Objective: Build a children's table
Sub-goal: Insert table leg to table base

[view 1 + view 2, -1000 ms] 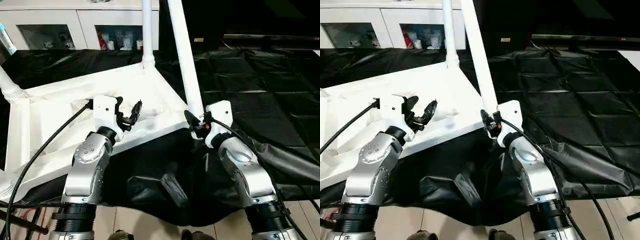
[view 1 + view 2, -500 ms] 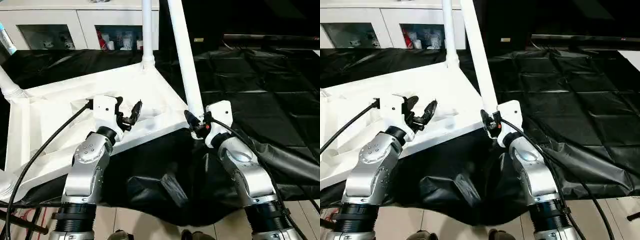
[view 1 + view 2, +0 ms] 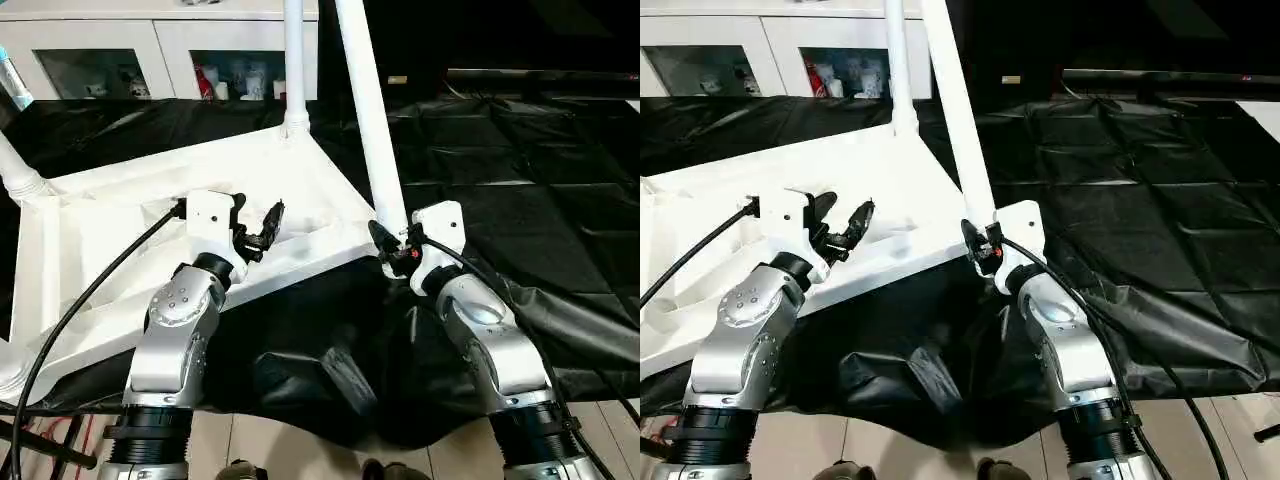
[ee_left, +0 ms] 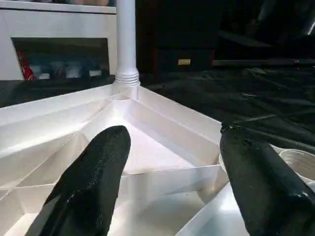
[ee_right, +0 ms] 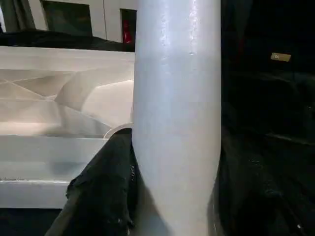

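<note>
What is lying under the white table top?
A black plastic sheet lies under the white table top and spreads past it. What the sheet itself rests on is covered.

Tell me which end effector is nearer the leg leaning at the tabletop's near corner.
Right. The right end effector is closed around that leg near its lower end. The left end effector hovers open over the tabletop's ribbed underside, off to the leg's left.

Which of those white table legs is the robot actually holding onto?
The leaning leg at the table top's near corner: the right tool is clamped round its lower end. The upright leg behind it stands in its far-corner socket, untouched; the left tool hangs open.
</note>
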Robot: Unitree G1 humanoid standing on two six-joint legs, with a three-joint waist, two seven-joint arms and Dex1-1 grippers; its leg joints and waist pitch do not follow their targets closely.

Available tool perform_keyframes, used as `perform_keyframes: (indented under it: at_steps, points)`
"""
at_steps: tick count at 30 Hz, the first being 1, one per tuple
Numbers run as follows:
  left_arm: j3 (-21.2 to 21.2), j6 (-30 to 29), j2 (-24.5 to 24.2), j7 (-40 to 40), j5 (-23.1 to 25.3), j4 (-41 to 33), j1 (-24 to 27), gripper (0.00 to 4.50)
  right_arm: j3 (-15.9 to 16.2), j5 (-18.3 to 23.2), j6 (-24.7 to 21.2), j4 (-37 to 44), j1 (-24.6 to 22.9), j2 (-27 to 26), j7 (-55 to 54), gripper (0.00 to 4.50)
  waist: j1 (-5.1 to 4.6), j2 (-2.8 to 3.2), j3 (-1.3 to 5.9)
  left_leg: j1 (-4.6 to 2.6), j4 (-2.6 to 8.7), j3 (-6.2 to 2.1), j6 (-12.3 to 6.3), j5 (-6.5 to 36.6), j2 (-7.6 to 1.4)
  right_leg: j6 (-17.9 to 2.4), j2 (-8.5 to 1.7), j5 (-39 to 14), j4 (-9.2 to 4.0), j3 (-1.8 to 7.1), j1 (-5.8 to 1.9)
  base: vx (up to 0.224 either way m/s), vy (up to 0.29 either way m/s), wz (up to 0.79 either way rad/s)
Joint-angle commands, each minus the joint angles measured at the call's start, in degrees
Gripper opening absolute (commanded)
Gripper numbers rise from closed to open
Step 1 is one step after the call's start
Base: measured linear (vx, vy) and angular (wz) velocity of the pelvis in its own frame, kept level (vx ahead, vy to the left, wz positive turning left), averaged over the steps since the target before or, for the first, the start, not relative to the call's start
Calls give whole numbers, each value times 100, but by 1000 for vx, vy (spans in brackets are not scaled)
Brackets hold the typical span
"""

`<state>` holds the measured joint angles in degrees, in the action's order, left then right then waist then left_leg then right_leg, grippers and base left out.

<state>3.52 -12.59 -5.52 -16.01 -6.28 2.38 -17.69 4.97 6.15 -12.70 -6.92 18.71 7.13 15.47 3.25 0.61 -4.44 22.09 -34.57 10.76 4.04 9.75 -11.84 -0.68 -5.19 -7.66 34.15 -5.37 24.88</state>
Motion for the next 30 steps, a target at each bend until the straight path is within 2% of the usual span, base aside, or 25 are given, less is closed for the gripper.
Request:
perform_keyframes:
  at_steps: [1,30]
  points:
    - [-42,-37,0,23,28,-87,-28,336,-25,22,39,47,12,13,10,187,6,1,544,-61,342,-42,-242,1228,-57,-643,-198,-1772,-420,235,-378,0,0,0]
    - [-42,-37,0,23,28,-87,-28,336,-25,22,39,47,12,13,10,187,6,1,547,-56,341,-43,-254,1188,-59,-659,-195,-1707,-411,237,-380,0,0,0]
